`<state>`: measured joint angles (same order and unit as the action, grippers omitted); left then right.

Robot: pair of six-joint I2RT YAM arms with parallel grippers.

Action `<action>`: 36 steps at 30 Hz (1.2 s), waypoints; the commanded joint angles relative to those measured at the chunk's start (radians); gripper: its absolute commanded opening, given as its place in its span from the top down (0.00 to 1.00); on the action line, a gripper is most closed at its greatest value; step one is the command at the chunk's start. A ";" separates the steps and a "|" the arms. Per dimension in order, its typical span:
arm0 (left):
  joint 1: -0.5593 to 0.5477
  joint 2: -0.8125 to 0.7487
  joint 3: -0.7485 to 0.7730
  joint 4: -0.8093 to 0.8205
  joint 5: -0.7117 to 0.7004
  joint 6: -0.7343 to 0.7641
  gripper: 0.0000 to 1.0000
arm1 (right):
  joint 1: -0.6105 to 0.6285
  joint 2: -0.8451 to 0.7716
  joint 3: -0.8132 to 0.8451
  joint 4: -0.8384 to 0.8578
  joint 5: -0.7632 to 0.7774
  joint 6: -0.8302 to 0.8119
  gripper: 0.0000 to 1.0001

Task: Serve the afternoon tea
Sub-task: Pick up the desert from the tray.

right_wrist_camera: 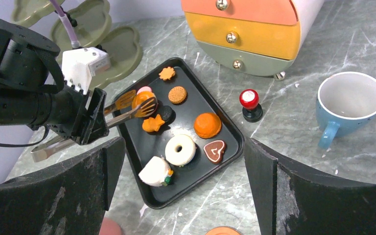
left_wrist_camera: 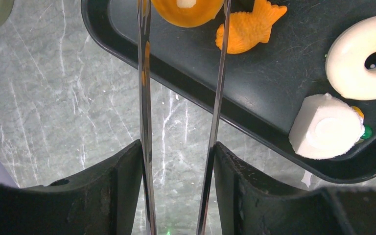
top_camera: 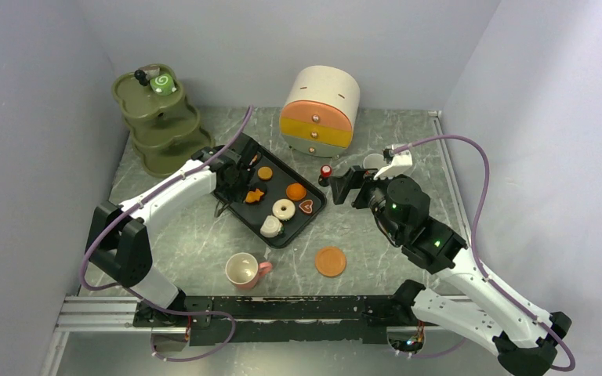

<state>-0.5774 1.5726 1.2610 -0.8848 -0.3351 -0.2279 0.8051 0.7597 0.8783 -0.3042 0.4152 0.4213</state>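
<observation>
Left gripper (right_wrist_camera: 96, 129) fingers half-closed on tongs; right gripper (top_camera: 343, 186) fingers spread wide, empty.

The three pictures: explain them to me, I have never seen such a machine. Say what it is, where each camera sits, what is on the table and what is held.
The machine is two robot arms bolted at the table's near edge. One picture looks down from above and behind them; the other two come from a camera on each wrist. The left arm's jaws grip tongs, which pinch an orange pastry over a black tray of toy pastries. The right arm's jaws are open and hold nothing. Also on the table are a pink cup, a blue cup, an orange saucer, a green tiered stand and a small drawer chest.
</observation>
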 commanded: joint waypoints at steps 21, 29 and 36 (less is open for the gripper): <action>0.022 -0.056 0.065 -0.013 -0.041 0.000 0.64 | -0.005 -0.005 -0.013 0.023 0.009 -0.007 0.05; 0.025 -0.091 0.117 -0.048 -0.065 0.000 0.67 | -0.004 -0.001 -0.013 0.024 0.004 -0.004 0.05; 0.027 -0.129 0.224 -0.095 -0.123 0.003 0.66 | -0.004 0.001 -0.013 0.027 -0.003 -0.001 0.05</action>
<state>-0.5571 1.4971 1.3972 -0.9524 -0.3935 -0.2245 0.8051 0.7650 0.8730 -0.3035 0.4126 0.4217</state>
